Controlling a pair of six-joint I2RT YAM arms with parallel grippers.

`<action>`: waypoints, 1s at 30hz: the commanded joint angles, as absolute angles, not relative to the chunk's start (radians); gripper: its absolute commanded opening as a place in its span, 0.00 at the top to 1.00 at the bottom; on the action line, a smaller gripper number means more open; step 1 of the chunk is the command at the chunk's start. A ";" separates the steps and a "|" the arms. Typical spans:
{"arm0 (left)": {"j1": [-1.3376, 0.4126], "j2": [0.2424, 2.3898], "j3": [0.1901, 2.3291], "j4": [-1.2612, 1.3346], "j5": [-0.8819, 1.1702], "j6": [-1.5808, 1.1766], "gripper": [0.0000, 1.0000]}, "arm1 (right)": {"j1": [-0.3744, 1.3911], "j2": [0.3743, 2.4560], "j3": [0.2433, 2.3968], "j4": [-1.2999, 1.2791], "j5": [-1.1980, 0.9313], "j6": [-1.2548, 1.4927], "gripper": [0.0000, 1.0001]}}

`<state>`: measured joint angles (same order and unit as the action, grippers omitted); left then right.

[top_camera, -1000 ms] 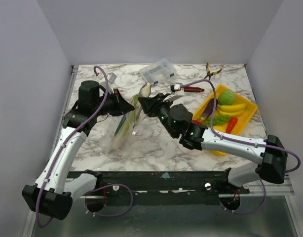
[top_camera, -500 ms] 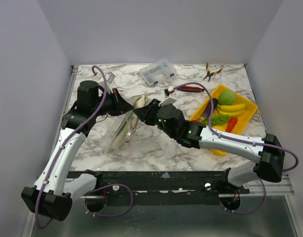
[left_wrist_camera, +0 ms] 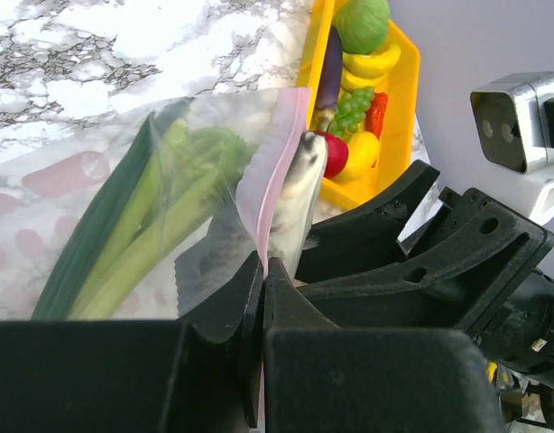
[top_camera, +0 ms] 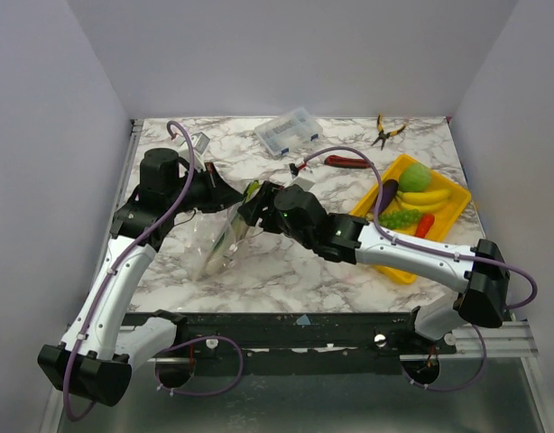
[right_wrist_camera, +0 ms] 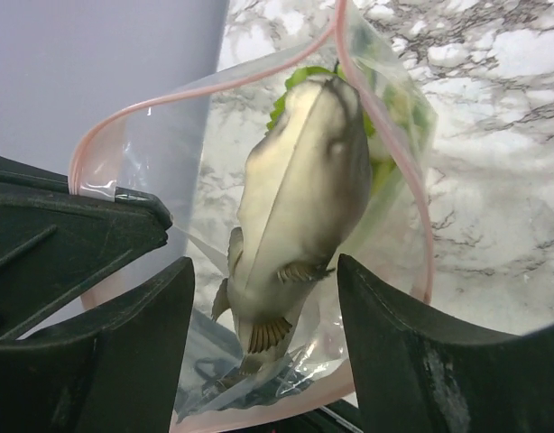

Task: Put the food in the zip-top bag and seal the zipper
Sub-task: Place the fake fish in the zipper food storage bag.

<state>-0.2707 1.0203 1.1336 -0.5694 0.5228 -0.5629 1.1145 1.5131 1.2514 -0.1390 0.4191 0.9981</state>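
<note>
The zip-top bag (top_camera: pixel 216 245) hangs open-mouthed between my grippers; it also shows in the right wrist view (right_wrist_camera: pixel 394 126). My left gripper (top_camera: pixel 228 194) (left_wrist_camera: pixel 263 266) is shut on its pink-red zipper (left_wrist_camera: pixel 281 171) (right_wrist_camera: pixel 196 90) and holds that edge up. Celery (top_camera: pixel 226 234) (left_wrist_camera: pixel 124 244) lies inside. A grey-cream toy fish (right_wrist_camera: pixel 300 198) (left_wrist_camera: pixel 300 189) sits head-down in the bag's mouth. My right gripper (top_camera: pixel 248 204) (right_wrist_camera: pixel 259 266) is at the mouth, jaws wide apart on either side of the fish's tail.
The yellow tray (top_camera: pixel 450 221) at the right holds a green ball (top_camera: pixel 416 176), a banana (top_camera: pixel 427 196), an eggplant (top_camera: pixel 385 193), grapes (top_camera: pixel 399 218) and a red piece (top_camera: pixel 424 225). A clear compartment box (top_camera: pixel 289 131), a red-handled tool (top_camera: pixel 349 162) and pliers (top_camera: pixel 386 132) lie at the back.
My right gripper moved left and down with the fish from above the bag into its mouth, and its jaws now stand apart. The left gripper kept its hold.
</note>
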 commanded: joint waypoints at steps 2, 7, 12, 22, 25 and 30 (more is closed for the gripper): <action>-0.276 0.994 1.173 -0.556 0.503 -0.561 1.00 | 1.123 1.503 1.310 -0.249 0.504 0.925 0.32; -0.276 0.993 1.177 -0.559 0.519 -0.564 1.00 | 1.120 1.502 1.304 -0.245 0.554 0.866 0.32; -0.276 0.979 1.190 -0.578 0.526 -0.566 1.00 | 1.115 1.531 1.317 -0.216 0.555 0.846 0.33; -0.276 0.962 1.201 -0.589 0.529 -0.574 1.00 | 1.113 1.568 1.336 -0.073 0.517 0.824 0.55; -0.276 0.959 1.200 -0.587 0.532 -0.578 1.00 | 1.112 1.565 1.331 -0.031 0.569 0.805 0.73; -0.276 0.951 1.205 -0.603 0.510 -0.572 1.00 | 1.112 1.533 1.293 0.083 0.669 0.735 1.00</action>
